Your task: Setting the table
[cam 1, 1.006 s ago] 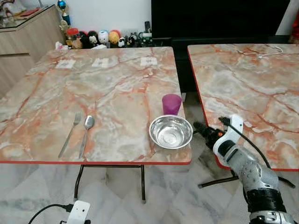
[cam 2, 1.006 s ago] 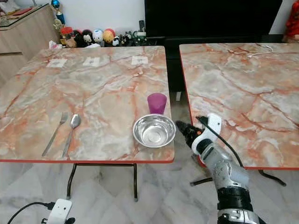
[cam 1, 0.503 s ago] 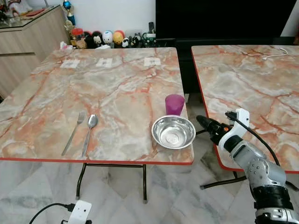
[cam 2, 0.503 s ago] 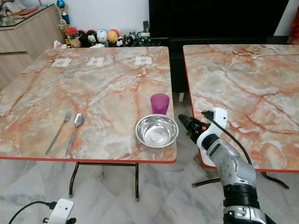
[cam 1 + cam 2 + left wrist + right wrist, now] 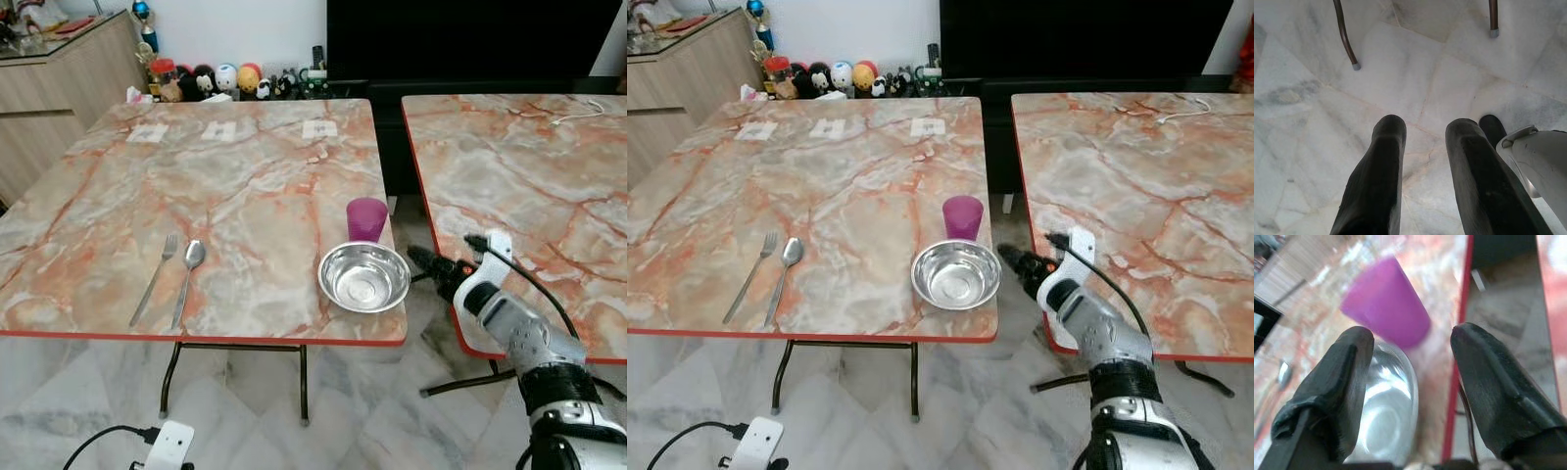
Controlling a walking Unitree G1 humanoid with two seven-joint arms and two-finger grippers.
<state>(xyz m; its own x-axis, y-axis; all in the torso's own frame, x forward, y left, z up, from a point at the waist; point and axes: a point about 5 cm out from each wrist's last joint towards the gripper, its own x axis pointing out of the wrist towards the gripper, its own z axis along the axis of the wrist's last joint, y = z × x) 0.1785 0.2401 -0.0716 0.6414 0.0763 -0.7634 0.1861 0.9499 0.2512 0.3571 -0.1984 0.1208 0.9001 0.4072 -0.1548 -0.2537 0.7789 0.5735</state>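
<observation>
Judged step: approach to steel bowl [image 5: 363, 276] at bench [image 5: 235, 186] front right corner, purple cup [image 5: 366, 218] just behind it. I had right end effector [image 5: 424, 261] off bench's right edge, fingers spread wide, empty, touching nothing. Next: straddle bowl rim, clench. Left end effector [image 5: 1422, 171] idle, released.

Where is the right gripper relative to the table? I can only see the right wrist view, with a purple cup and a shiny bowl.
Observer: The right gripper hangs off the marble table's right edge, level with the round steel bowl, not touching it.
Operator: Anything else on that table?
Observer: A metal fork and metal spoon lie side by side near the front left.
Operator: And the left arm?
Observer: The left gripper is open, pointing at the white marble floor.
</observation>
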